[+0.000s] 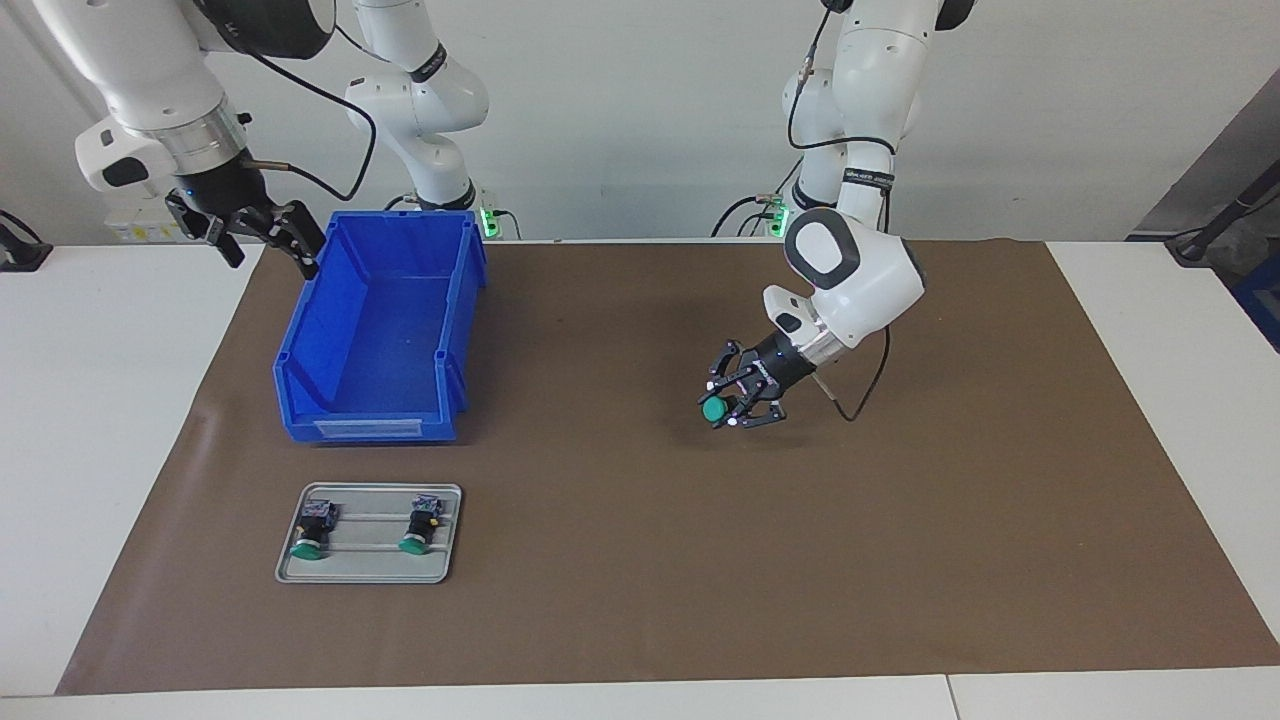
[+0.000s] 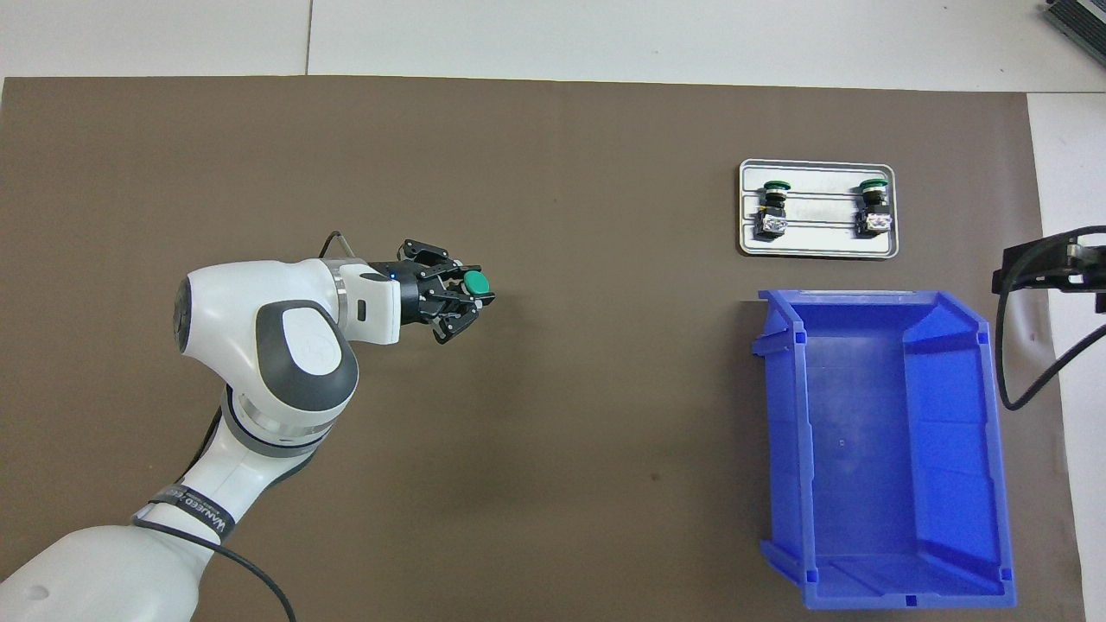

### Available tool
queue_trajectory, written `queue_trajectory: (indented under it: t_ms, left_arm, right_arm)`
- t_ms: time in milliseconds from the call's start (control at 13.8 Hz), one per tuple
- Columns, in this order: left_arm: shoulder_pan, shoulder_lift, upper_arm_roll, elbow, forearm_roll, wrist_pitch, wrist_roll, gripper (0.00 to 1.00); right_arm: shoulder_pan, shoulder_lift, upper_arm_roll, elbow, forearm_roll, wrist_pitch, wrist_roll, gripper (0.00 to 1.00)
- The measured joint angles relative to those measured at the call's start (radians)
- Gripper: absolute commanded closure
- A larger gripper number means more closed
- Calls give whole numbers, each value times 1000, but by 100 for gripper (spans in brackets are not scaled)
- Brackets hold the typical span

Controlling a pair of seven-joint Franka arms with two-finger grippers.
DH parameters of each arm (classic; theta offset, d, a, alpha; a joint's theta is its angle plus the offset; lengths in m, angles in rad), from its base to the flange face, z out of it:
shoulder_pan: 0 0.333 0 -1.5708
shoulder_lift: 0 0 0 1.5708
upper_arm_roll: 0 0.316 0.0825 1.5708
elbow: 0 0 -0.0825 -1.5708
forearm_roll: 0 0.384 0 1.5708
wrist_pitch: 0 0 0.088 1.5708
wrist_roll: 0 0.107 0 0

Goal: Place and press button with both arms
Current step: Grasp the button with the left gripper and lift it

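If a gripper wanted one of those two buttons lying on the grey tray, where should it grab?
Probably the dark body, not the round green cap. Each button lies on its side on the tray, cap pointing away from the robots, so come from straight above and close across the body.

We see two white arms with rounded shells and grey joint bands. The left arm (image 1: 850, 270) has a dark grey oval cap with a white centre, a black lettered strap and a thin black cable. The right arm (image 1: 150, 90) has a silver wrist ring and a looping black cable. Both grippers are black linkage claws
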Motion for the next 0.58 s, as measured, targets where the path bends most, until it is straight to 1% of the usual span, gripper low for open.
queue_trajectory:
  t_ms: [217, 578]
  left_arm:
    - [13, -8, 2, -18, -146, -1, 120, 100]
    - [82, -7, 2, -61, -352, -142, 346, 100]
  right_arm:
    - [0, 0, 0, 0, 0, 0, 0, 0]
    - [0, 0, 0, -2, 0, 0, 0, 0]
